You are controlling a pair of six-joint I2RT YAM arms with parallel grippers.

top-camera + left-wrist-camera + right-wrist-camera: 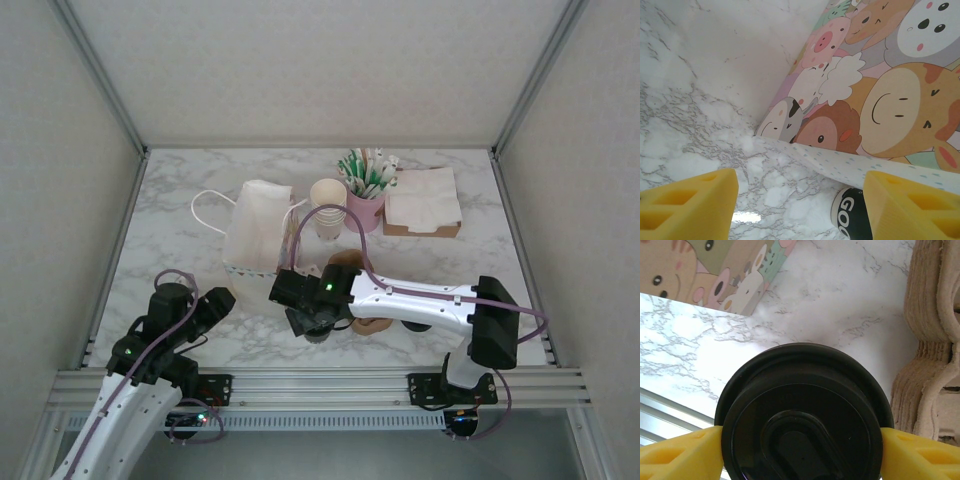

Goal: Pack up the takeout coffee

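Right claw (801, 440): closed onto the takeout coffee (802, 415). Both yellow fingers (680, 452) press the rim of the black lid from opposite sides, with no gap on either side. The claw stands fairly wide because of the lid's width. In the overhead view this claw (315, 322) sits near the front edge of the table (180, 200), just in front of the printed bag (255, 235), and the coffee is beneath it. A stack of cardboard cup carriers (930, 340) lies just beside the coffee, apart from it.

Left claw (800, 182): released, jaws spread, nothing held between them. It faces the bag's cartoon-printed side (865, 100) close up. A black item with white lettering (850, 212) shows beside its right finger. Contact cannot be told.
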